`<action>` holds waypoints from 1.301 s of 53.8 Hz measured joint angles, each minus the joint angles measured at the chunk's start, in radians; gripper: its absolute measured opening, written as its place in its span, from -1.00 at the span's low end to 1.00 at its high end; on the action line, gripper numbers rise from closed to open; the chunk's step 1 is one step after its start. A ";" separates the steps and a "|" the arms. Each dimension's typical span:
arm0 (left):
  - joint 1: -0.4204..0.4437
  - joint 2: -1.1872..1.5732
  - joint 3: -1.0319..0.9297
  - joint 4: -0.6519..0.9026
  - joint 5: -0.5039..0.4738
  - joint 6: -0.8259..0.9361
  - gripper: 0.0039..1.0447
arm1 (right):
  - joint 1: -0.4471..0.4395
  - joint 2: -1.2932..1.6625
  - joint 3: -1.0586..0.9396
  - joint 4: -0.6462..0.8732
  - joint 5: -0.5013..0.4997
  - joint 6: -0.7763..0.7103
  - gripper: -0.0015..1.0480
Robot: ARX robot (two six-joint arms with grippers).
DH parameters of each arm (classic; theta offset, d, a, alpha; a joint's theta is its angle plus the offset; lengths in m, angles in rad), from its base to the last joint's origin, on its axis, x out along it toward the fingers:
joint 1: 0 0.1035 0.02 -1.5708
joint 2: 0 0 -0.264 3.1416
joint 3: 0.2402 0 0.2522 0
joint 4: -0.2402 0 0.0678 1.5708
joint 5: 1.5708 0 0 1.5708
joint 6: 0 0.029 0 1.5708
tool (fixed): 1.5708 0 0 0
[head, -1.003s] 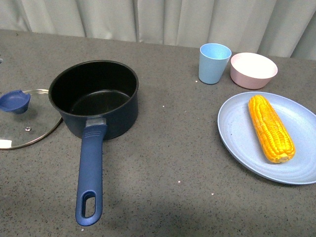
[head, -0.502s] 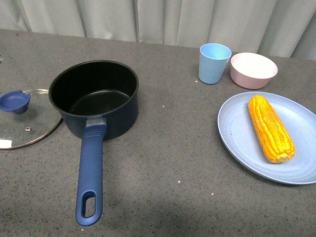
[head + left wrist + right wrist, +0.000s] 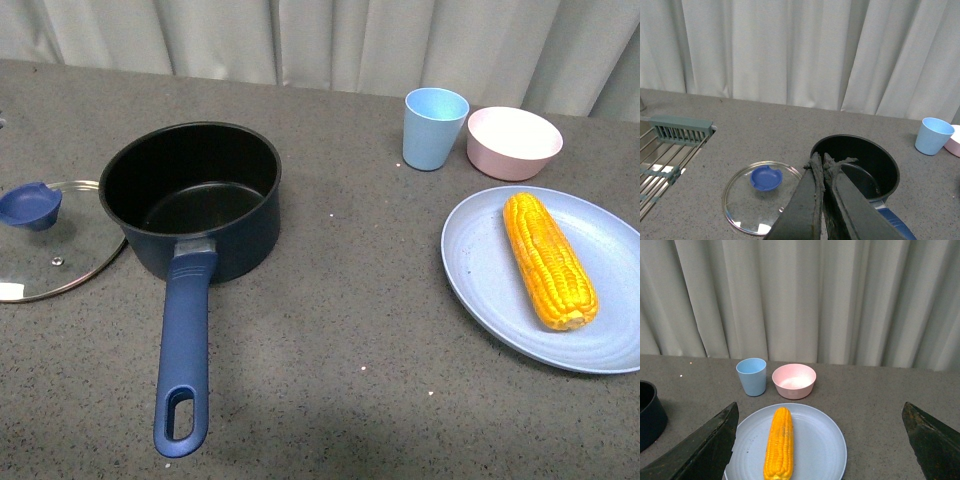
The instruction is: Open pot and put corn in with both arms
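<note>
The dark navy pot (image 3: 190,195) stands open and empty on the grey table, its long blue handle (image 3: 183,350) pointing toward me. Its glass lid (image 3: 50,242) with a blue knob lies flat to the pot's left. The yellow corn (image 3: 548,259) lies on a light blue plate (image 3: 480,270) at the right. Neither arm shows in the front view. My left gripper (image 3: 822,161) is shut and empty, raised above the table short of the pot (image 3: 860,162) and lid (image 3: 762,195). My right gripper (image 3: 820,415) is wide open and empty, raised short of the corn (image 3: 779,442).
A light blue cup (image 3: 433,128) and a pink bowl (image 3: 513,142) stand behind the plate. A curtain hangs along the table's far edge. In the left wrist view a metal rack (image 3: 665,150) sits to the left of the lid.
</note>
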 joint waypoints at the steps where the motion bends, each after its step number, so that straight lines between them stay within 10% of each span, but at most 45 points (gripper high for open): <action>1: 0.000 -0.004 0.000 -0.005 0.000 0.000 -0.93 | 0.000 0.000 0.000 0.000 0.000 0.000 0.83; 21: 0.000 -0.181 0.000 -0.189 0.000 0.000 -0.93 | 0.000 0.000 0.000 0.000 0.000 0.000 0.83; 37: 0.000 -0.183 0.000 -0.189 0.000 0.000 0.11 | 0.006 0.140 0.047 -0.101 0.010 -0.087 0.83; 48: 0.000 -0.183 0.000 -0.189 0.000 0.000 0.90 | 0.041 0.618 0.143 0.220 0.027 -0.108 0.83; 70: 0.000 -0.183 0.000 -0.189 0.000 0.002 0.88 | 0.092 1.558 0.535 0.284 0.121 0.035 0.83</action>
